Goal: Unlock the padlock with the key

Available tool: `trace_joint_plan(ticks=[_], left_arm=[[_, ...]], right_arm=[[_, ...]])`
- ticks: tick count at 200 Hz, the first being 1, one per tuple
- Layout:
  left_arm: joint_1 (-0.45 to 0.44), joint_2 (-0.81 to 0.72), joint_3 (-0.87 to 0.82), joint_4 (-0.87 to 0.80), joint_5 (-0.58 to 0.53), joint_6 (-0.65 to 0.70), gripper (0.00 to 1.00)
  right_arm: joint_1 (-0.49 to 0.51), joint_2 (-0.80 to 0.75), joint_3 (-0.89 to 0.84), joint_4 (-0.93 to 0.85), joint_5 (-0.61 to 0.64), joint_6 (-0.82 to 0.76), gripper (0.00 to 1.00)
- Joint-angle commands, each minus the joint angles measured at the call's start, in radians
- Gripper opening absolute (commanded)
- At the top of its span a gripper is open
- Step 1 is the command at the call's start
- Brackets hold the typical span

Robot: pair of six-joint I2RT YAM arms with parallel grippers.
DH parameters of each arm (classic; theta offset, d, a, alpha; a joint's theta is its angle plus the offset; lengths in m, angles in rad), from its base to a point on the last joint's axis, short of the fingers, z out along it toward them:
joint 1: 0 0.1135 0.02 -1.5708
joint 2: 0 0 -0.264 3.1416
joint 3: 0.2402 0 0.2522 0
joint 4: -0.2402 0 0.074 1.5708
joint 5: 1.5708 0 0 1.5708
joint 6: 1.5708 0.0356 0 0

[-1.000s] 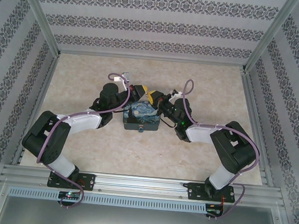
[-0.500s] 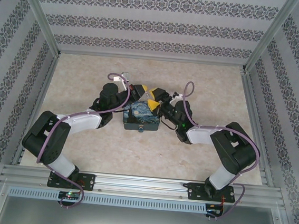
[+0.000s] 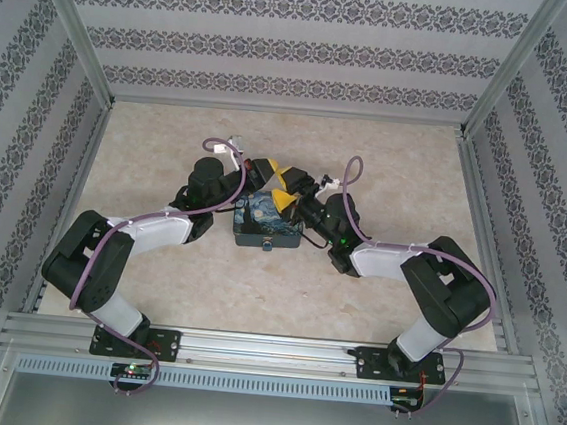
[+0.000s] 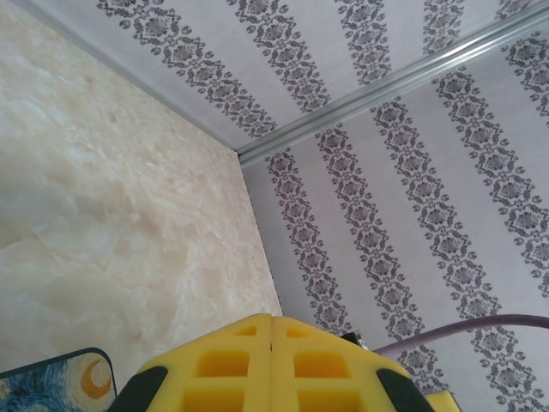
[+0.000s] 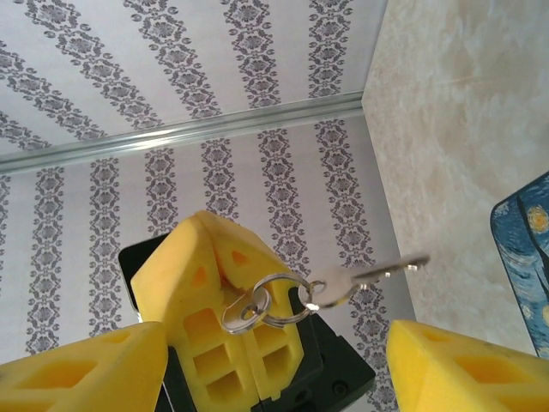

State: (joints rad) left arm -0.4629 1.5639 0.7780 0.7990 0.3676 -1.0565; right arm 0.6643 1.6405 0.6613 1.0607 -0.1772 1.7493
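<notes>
In the right wrist view my left gripper [image 5: 214,257] is shut on a small silvery key [image 5: 244,309], whose blade is hidden between the yellow pads. A ring [image 5: 287,296] through its head carries a second key [image 5: 369,276] that sticks out to the right. My right gripper [image 5: 276,339] is open, one finger on each side of the left fingers and touching nothing. From above, both grippers [image 3: 273,168] [image 3: 288,188] meet just behind the painted box [image 3: 268,221]. A tiny bluish-silver padlock [image 3: 264,243] sits at the box's near side. The left gripper [image 4: 272,319] also shows shut in its own wrist view.
The Starry Night box shows as a corner in the left wrist view [image 4: 51,382] and at the right edge of the right wrist view [image 5: 525,257]. Patterned walls with aluminium posts [image 3: 492,82] close in the marble tabletop [image 3: 399,163]. Purple cables [image 3: 220,146] loop over both arms.
The right gripper has opened and its arm has shifted left, closer to the left gripper. The left arm has stayed put with its grip on the key.
</notes>
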Motion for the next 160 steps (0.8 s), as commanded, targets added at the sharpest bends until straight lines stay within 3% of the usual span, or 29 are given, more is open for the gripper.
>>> trace_joint_plan(ticks=[1,49,160], left_arm=[[-0.008,-0.026,-0.009,0.040,0.009,-0.002,0.00],[-0.011,-0.027,-0.016,0.044,0.010,-0.004,0.00],[-0.015,-0.029,-0.023,0.047,0.006,-0.005,0.00]], right_arm=[[0.013,0.028,0.033,0.057,0.068,0.021,0.67],[0.013,0.051,0.048,0.069,0.105,0.036,0.61],[0.012,0.068,0.055,0.084,0.119,0.044,0.19]])
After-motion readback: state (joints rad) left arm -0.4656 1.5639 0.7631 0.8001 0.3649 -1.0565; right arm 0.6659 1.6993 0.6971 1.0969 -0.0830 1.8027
